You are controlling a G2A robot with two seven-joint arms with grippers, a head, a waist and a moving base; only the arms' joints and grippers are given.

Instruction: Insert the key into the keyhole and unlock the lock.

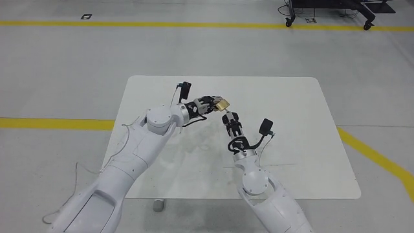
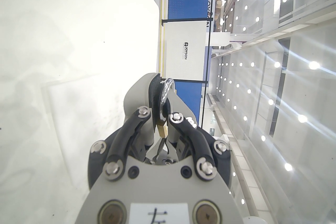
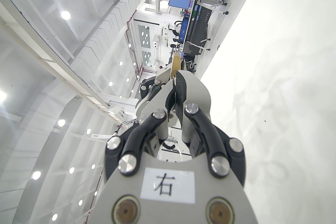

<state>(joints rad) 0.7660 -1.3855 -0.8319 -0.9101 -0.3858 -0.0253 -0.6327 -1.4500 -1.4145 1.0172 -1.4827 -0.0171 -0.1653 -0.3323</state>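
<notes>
Lock (image 1: 222, 104) first: it is held in the air over the wide white table (image 1: 304, 168), about midway across and towards the table's far side.

From where I stand, the two white arms come in from the near edge and their ends meet close together above the tabletop. The left gripper (image 1: 208, 104) comes in from the side and is clamped on the lock. In the left wrist view the silvery shackle is pinched between the dark ribbed pads (image 2: 155, 93), and the small brass body sits lower down between the finger links.

The right gripper (image 1: 229, 119) stands just beside the lock, on its near side, with its tip aimed at it. Its fingers are closed tight on the key (image 3: 175, 63). In the right wrist view the lock's brass-coloured body shows edge-on just past the fingertips, held by the other gripper.

I cannot tell whether the key touches the lock or has entered the keyhole, because the gripper tips hide that spot.
</notes>
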